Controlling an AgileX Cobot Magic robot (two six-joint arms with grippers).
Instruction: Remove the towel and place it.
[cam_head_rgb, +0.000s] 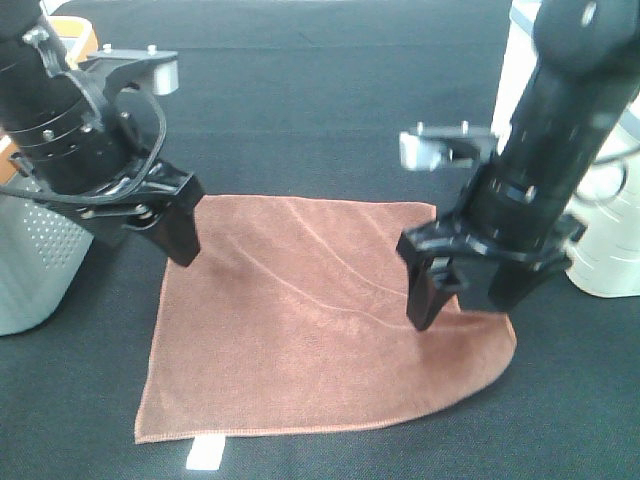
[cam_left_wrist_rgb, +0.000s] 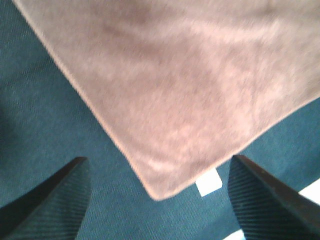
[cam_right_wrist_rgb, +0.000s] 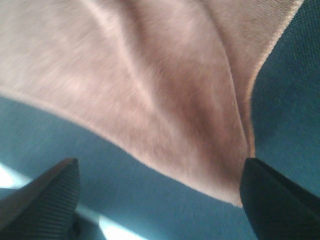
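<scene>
Towel (cam_head_rgb: 320, 320) — lay flat on the table (cam_head_rgb: 330, 130), apparently placed; left gripper (cam_head_rgb: 182, 245) and right gripper (cam_head_rgb: 435, 303) hovered over it, jaws wide, empty.

We see a dark fabric-covered tabletop (cam_head_rgb: 330, 110) filling the scene, with a pale perforated metal basket (cam_head_rgb: 30, 270) standing at its left edge, a white rounded container (cam_head_rgb: 610, 270) at its right edge, and bright, even light casting soft shadows on the weave.
</scene>
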